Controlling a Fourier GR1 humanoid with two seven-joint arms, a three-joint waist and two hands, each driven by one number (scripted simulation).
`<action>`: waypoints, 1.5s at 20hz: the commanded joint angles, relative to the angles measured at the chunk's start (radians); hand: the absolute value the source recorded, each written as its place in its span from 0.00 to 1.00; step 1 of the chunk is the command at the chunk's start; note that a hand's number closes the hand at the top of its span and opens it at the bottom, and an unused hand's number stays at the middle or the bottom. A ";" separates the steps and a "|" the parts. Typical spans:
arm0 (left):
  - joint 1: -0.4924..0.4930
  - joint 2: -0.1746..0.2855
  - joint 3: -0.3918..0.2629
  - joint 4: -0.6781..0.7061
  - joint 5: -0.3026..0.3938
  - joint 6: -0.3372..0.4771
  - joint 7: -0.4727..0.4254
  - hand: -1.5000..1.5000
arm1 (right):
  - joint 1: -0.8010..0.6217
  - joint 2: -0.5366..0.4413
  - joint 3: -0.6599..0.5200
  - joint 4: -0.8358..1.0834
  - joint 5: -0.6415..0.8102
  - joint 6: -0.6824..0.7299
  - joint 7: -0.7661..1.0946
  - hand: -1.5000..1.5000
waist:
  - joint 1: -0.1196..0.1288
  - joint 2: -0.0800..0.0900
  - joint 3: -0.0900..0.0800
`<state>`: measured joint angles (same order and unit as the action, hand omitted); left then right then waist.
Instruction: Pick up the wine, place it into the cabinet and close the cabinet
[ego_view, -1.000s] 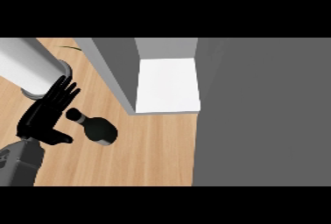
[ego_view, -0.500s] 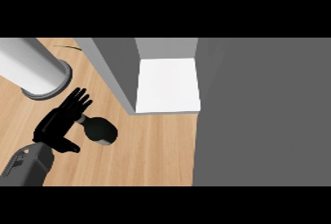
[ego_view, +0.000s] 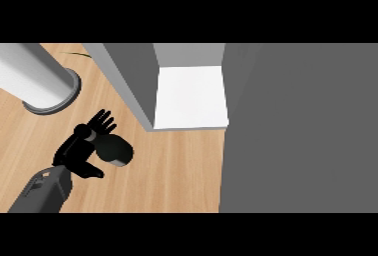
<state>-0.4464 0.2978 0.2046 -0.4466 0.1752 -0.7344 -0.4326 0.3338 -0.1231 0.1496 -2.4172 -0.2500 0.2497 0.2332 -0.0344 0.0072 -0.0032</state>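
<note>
The wine bottle (ego_view: 117, 151) is a dark shape seen from above, standing on the wooden counter (ego_view: 170, 175) left of the cabinet. My left hand (ego_view: 76, 150) is pressed against the bottle's left side, beneath its neck. The fingers (ego_view: 102, 121) point up and to the right, and the thumb (ego_view: 91, 172) sticks out below the bottle, so the hand is open. The cabinet's white inside (ego_view: 190, 95) shows just right of and beyond the bottle, with its grey door (ego_view: 125, 75) swung open toward me. My right hand does not show.
A wide white cylinder (ego_view: 33, 72) on a grey base stands at the far left, beyond the hand. A large grey cabinet face (ego_view: 295, 125) fills the view's right side. Bare counter lies in front of the bottle.
My left hand has slid down and right from beside the cylinder to the bottle, and now lies against it beneath the neck. The bottle stands where it did.
</note>
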 joint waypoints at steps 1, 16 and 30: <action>-0.033 -0.027 -0.001 0.096 -0.021 -0.066 -0.112 0.00 | 0.016 0.008 0.000 -0.094 -0.079 -0.006 0.032 0.00 | -0.010 0.004 -0.001; -0.081 -0.052 0.021 0.174 0.015 -0.167 -0.103 1.00 | 0.061 0.000 0.023 -0.123 -0.074 -0.005 0.048 0.00 | -0.010 -0.001 0.000; 0.107 -0.086 -0.013 -0.016 -0.073 0.166 -0.352 1.00 | 0.064 0.010 0.008 -0.122 -0.036 -0.022 0.044 0.00 | 0.027 -0.012 0.001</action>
<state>-0.4448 0.1966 0.1776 -0.4251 0.1241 -0.6384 -0.6078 0.3495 -0.1190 0.1418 -2.4043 -0.2544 0.2559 0.2152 -0.0257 -0.0008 -0.0001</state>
